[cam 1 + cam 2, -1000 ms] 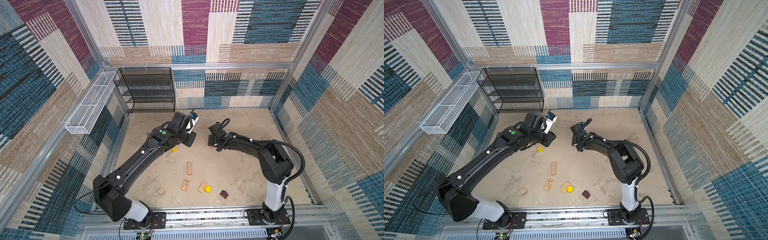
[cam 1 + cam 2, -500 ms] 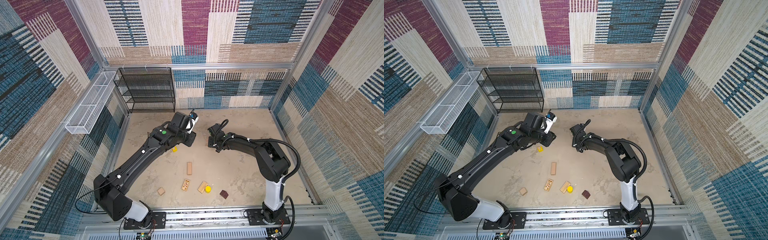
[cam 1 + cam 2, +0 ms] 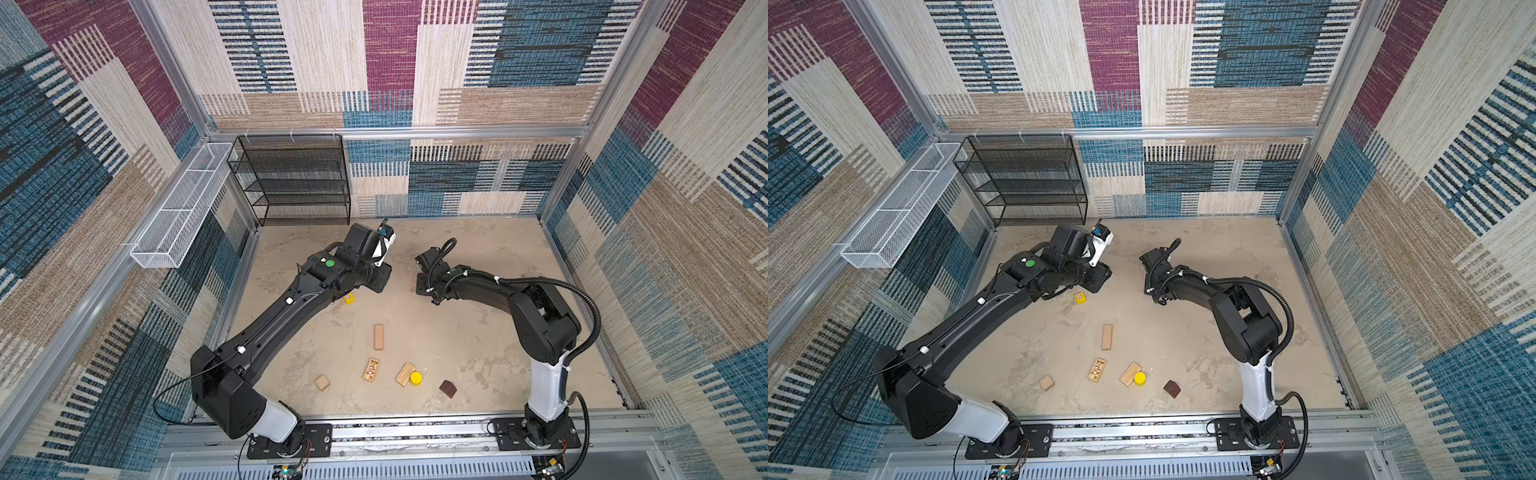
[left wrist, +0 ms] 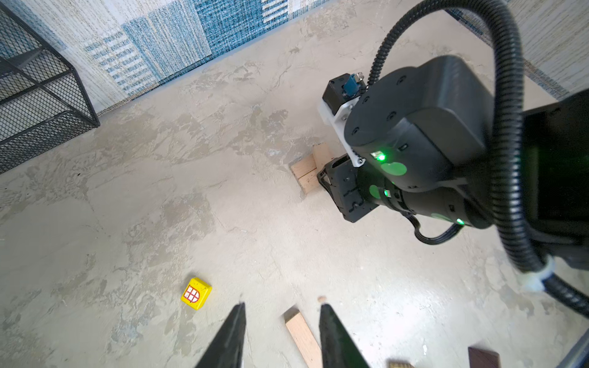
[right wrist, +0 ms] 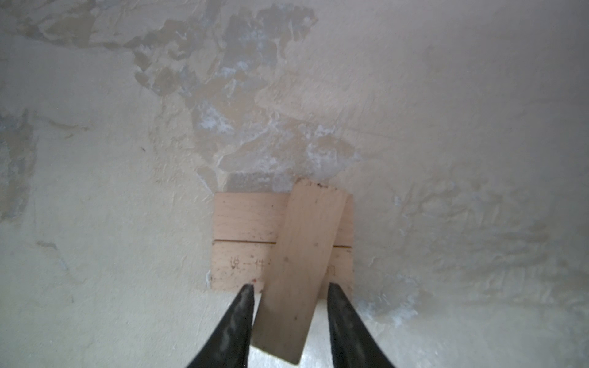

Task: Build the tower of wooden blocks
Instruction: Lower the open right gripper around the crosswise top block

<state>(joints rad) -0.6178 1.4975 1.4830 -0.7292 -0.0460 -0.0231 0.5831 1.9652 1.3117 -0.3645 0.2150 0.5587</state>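
The wood block tower is two pale planks (image 5: 245, 239) side by side on the floor, also seen in the left wrist view (image 4: 307, 172). A third pale plank (image 5: 302, 255) lies skewed across them, and my right gripper (image 5: 290, 286) is closing around its two long edges. In a top view the right gripper (image 3: 424, 282) sits low over this spot. My left gripper (image 4: 282, 304) hangs open and empty above the floor, near the yellow dotted cube (image 4: 196, 293) (image 3: 349, 298) and a plain plank (image 4: 302, 337) (image 3: 378, 336).
Loose blocks lie near the front: a patterned plank (image 3: 371, 369), a striped plank (image 3: 405, 374), a yellow cylinder (image 3: 416, 377), a tan cube (image 3: 322, 382) and a dark brown block (image 3: 448, 388). A black wire shelf (image 3: 297, 183) stands at the back left.
My right gripper's fingers have drawn in around the crossing plank and the right arm has shifted slightly. The left arm has also shifted slightly.
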